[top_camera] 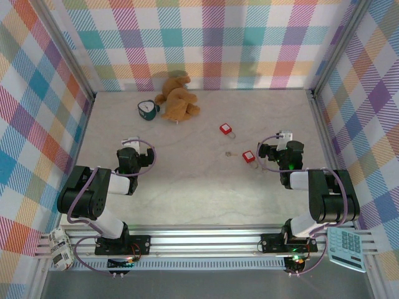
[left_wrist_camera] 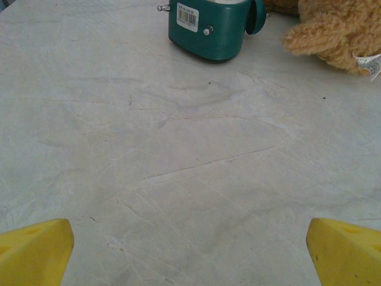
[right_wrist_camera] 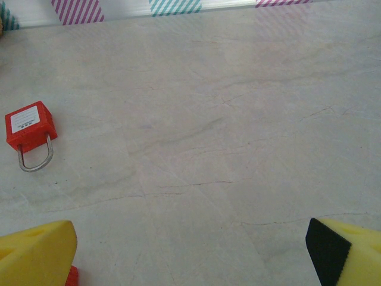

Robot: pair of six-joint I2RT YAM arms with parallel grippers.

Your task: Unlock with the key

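Plaid walls box in a pale, marble-look table (top_camera: pixel 187 193). From the overhead view I find the key (top_camera: pixel 230 154) as a tiny pale sliver lying flat near the middle. It sits just left of the near red padlock (top_camera: pixel 249 156) and closer to the arm bases than the far red padlock (top_camera: pixel 227 129). Its long axis seems to run roughly across the table, left to right, though it is too small for me to tell which end is the bow.

My right gripper (right_wrist_camera: pixel 190 238) has its yellow fingers spread wide with bare table between them, holding nothing. My left gripper (left_wrist_camera: pixel 190 238) is likewise wide apart and empty, facing the plush bear (left_wrist_camera: pixel 333 36) at the back.

The key lies to the left of the right gripper, with the near red padlock between them, and well apart from the left gripper. So I judge the right arm the nearer one. I reckon the pickup means swinging that wrist left and down past the padlock, jaws set across the key's thin shaft. So flat a piece could slide away on the smooth top.
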